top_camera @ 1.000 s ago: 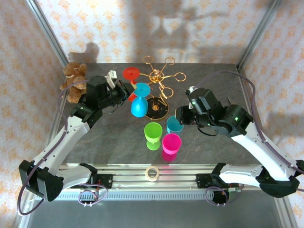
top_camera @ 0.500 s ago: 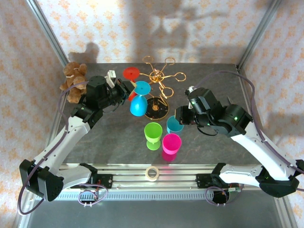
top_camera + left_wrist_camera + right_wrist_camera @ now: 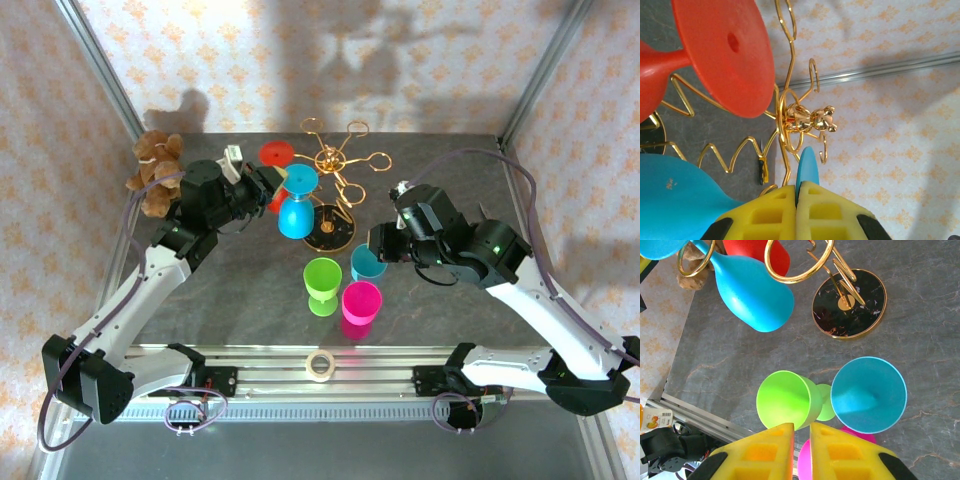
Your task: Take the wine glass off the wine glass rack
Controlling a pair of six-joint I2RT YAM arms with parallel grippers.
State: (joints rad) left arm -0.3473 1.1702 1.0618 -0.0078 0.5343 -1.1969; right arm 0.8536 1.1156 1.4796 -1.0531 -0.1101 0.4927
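Left wrist view has the blue wine glass [image 3: 685, 200] hanging upside down from the gold wine glass rack [image 3: 800, 120], its foot edge pinched in the shut left claw [image 3: 797, 200] for lifting clear, while the right claw [image 3: 801, 435], nearly closed and empty, hovers over cups on the counter [image 3: 920, 315].

Gold wire wine glass rack [image 3: 338, 160] with black marbled, gold-rimmed base [image 3: 849, 302]. Hanging glasses: blue wine glass [image 3: 295, 215], red wine glass [image 3: 722, 55]. Lower centre of the top view: green glass [image 3: 322, 279], pink glass [image 3: 361, 301], second blue glass [image 3: 868, 394]. Yellow gripper pads [image 3: 765, 452]. Dark grey veined table [image 3: 240, 290]; cream walls [image 3: 200, 50] with orange floral print; brown teddy [image 3: 155, 160] upper left.
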